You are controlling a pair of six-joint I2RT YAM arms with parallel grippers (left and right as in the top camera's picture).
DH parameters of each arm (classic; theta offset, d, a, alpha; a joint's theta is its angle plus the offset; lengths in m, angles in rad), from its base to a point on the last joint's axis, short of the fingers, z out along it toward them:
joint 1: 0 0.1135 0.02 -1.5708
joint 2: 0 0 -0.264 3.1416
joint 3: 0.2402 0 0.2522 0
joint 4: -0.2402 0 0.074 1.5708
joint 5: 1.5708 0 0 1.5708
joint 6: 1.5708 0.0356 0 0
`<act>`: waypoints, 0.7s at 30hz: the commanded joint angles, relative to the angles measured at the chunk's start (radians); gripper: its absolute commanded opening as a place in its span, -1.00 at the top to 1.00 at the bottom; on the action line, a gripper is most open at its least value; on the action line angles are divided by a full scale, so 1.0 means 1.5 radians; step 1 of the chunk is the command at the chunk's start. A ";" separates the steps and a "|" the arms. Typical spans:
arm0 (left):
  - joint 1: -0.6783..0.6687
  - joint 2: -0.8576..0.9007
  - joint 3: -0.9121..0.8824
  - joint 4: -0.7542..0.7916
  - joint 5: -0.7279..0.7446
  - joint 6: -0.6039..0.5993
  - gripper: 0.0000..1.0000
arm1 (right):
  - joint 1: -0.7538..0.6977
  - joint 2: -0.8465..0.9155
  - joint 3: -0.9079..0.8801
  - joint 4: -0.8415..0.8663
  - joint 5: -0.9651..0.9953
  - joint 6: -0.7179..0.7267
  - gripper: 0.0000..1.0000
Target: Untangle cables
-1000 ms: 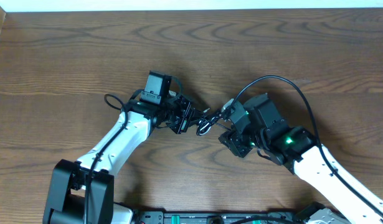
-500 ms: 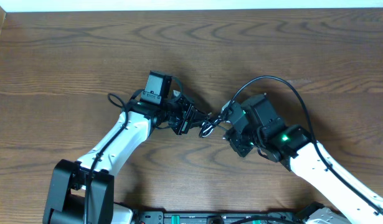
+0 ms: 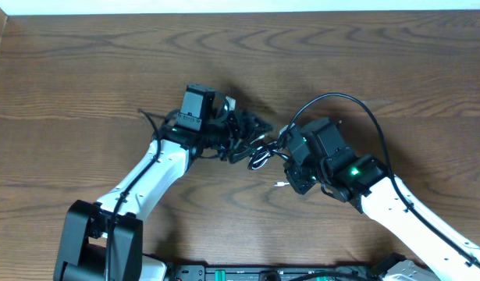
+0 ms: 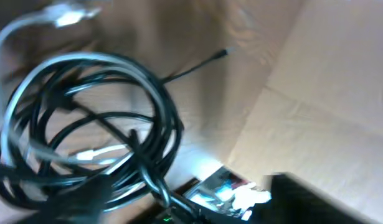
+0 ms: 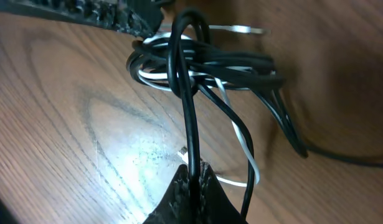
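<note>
Right end effector (image 5: 191, 182) pinched shut on one strand of the knot.
Nearest, its dark fingers clamped a thin black rubber-sheathed cord (image 5: 190, 124), which ran taut up into the looped bundle of thin black and white cords (image 5: 203, 62) mid-way across the brown wood-grain table (image 5: 60, 118). Beyond it, the left end effector (image 3: 247, 134) looked spread wide beside the bundle, gripping nothing. The cords were probably light, limp and slick, best held by an outer loop or near a plug.
</note>
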 commanded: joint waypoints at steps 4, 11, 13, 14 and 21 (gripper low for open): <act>0.065 0.001 0.011 -0.011 0.031 0.243 -0.77 | -0.026 0.001 0.007 0.006 -0.054 0.061 0.98; 0.082 0.001 0.010 -0.119 0.031 0.459 -0.31 | -0.067 0.001 0.007 0.009 -0.137 0.085 0.98; 0.068 0.001 0.010 -0.139 0.031 0.563 -0.48 | -0.067 0.001 0.007 0.010 -0.158 0.085 0.98; 0.060 0.001 0.010 -0.148 0.031 0.609 -0.55 | -0.067 0.001 0.007 0.010 -0.166 0.085 0.98; -0.025 0.002 0.002 -0.184 -0.052 0.826 -0.64 | -0.067 0.001 0.007 0.009 -0.179 0.100 0.98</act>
